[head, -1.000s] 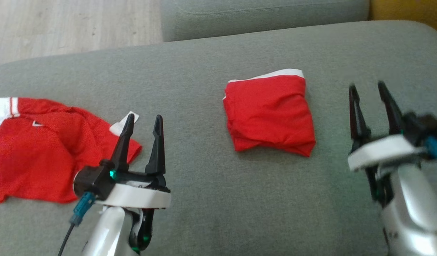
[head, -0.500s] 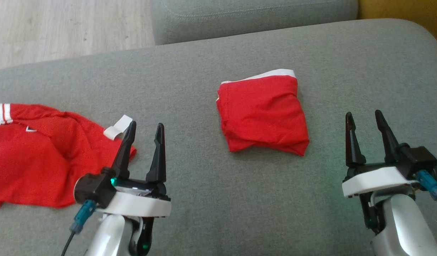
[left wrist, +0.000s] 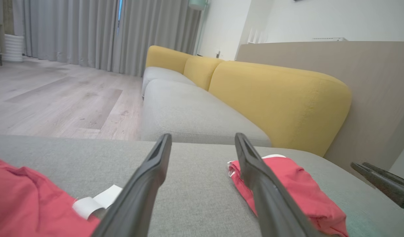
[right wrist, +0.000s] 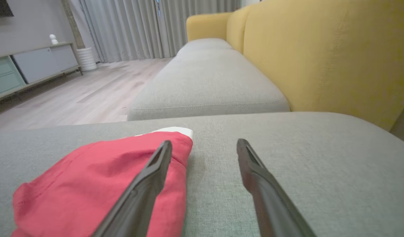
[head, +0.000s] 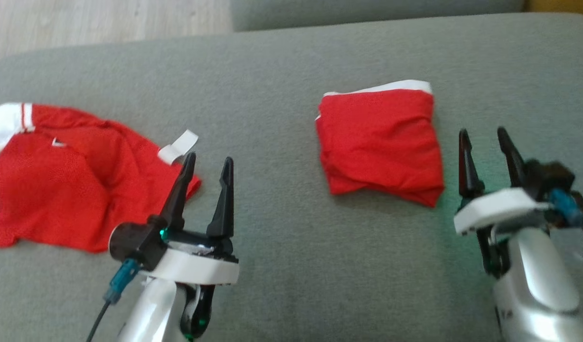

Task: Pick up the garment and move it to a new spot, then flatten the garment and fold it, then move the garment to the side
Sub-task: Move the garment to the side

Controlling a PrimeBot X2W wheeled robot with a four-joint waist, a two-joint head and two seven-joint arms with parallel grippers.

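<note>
- On the grey sofa cushion point(head: 282, 95), two red garments are lying well apart: a folded red garment point(head: 379, 142) with a white edge at its far side, right of the middle, and a crumpled red jersey point(head: 73, 180) at the left with a white tag point(head: 178, 146) sticking out.
- Two grippers are hanging above the cushion, the left gripper point(head: 210, 157) just beside the jersey's tag and the right gripper point(head: 482, 131) just right of the folded garment; both are standing wide and gripping nothing.
- Compared with half a second ago, the head camera is looking from a shifted angle, and the right gripper is standing closer to the folded garment's right edge.
- Beyond, a second grey cushion point(head: 367, 12), a yellow backrest point(left wrist: 277, 95), a wooden floor point(head: 106, 19) and grey curtains point(left wrist: 90, 33) are showing; nothing is lying between either gripper and its nearest garment.
</note>
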